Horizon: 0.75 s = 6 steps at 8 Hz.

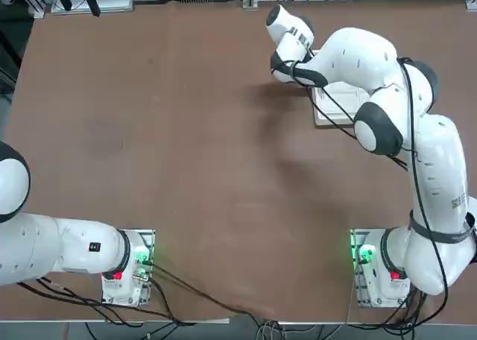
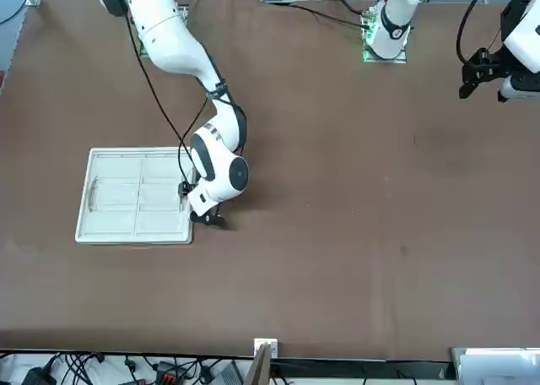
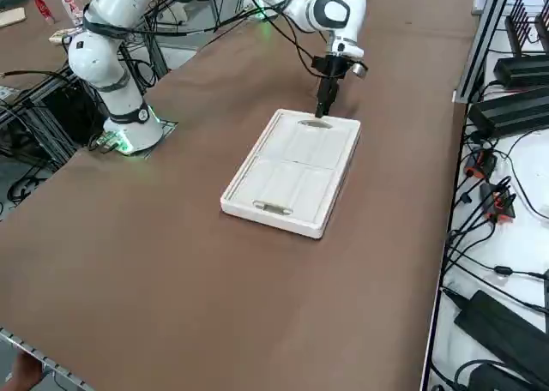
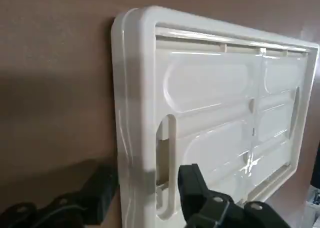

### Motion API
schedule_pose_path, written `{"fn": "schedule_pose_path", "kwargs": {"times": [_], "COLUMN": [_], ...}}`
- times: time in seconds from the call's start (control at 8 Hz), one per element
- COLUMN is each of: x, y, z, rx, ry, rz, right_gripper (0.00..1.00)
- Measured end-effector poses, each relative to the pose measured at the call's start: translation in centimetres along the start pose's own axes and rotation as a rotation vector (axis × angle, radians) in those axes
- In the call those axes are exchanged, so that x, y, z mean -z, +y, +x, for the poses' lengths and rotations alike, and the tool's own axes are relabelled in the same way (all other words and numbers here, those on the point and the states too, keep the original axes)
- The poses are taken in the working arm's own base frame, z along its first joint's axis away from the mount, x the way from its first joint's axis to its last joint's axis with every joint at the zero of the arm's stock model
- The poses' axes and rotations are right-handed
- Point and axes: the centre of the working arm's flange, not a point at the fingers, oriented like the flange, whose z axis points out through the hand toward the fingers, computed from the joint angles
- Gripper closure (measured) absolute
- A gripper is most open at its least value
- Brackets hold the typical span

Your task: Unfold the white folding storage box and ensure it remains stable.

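Cables (image 3: 497, 202) lay at the right edge, off the brown table (image 3: 171, 254). The white box (image 3: 293, 170) lay folded flat mid-frame. The right claw (image 4: 147, 193) stood open astride its rim.

Off-white folding storage box (image 3: 292, 172); plain brown table (image 3: 171, 262); black right claw (image 3: 323, 110).

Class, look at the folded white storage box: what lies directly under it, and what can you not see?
The white folding storage box lies flat on the brown table. The right gripper straddles its rim. Its underside and folded walls are hidden.
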Motion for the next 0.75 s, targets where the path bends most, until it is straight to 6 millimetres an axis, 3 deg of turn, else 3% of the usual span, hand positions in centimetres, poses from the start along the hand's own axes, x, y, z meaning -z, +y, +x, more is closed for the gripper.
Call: {"fn": "schedule_pose_path", "kwargs": {"times": [0.75], "x": [-0.66], "y": [-0.22], "z": [-0.13], "rx": [0.005], "ry": [-0.012], "rz": [-0.018], "right_gripper": [0.31]}}
